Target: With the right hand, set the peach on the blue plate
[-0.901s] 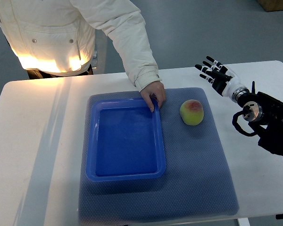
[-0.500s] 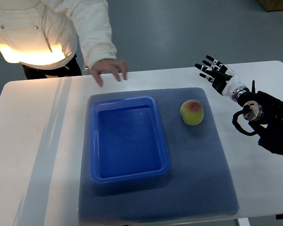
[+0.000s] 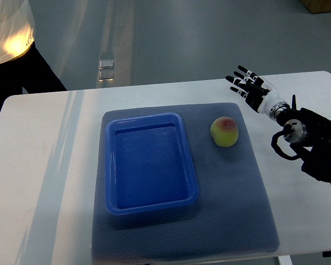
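A grey-blue textured mat [image 3: 231,215] covers the near middle of a white table [image 3: 38,182], and on its left half sits the blue plate [image 3: 149,164], a shallow rectangular tray with raised rim, holding nothing. Just beside the tray's far right corner, apart from it and resting on the mat, lies the peach [image 3: 224,132], yellow-green with a red blush on top. To the right, the robot's black forearm comes in from the right edge above the bare tabletop, and its right hand [image 3: 249,86] hangs over the table's far edge, well apart from the peach, its fingers [image 3: 238,78] spread and gripping nothing. At the far left corner, beyond the table, part of a person in a pale jacket [image 3: 7,30] and dark trousers stands on the grey floor. No lettering or brand mark can be read on any item
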### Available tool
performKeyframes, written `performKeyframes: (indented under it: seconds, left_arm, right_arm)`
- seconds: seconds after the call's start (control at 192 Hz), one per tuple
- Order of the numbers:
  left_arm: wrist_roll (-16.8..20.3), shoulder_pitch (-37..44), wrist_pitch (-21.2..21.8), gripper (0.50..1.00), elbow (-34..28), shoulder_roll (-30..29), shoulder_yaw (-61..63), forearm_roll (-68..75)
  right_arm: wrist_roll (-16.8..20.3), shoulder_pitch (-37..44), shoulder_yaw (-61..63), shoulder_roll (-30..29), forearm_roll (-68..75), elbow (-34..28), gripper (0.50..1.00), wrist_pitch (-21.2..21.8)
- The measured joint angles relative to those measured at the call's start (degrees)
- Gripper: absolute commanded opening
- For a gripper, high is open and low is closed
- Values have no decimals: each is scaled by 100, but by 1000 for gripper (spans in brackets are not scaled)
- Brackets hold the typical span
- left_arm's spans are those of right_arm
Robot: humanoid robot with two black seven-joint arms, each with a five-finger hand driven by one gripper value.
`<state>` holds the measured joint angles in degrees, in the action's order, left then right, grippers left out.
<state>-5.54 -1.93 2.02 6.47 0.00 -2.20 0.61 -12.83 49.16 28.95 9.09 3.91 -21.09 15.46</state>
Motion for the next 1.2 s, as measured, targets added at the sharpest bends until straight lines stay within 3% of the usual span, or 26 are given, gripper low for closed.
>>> performKeyframes:
  seconds: [1.198]
  left_arm:
    - [0, 17, 9, 1000, -41, 0, -9, 0]
  right_arm:
    - [-3, 42, -100, 89, -39, 2, 930, 62]
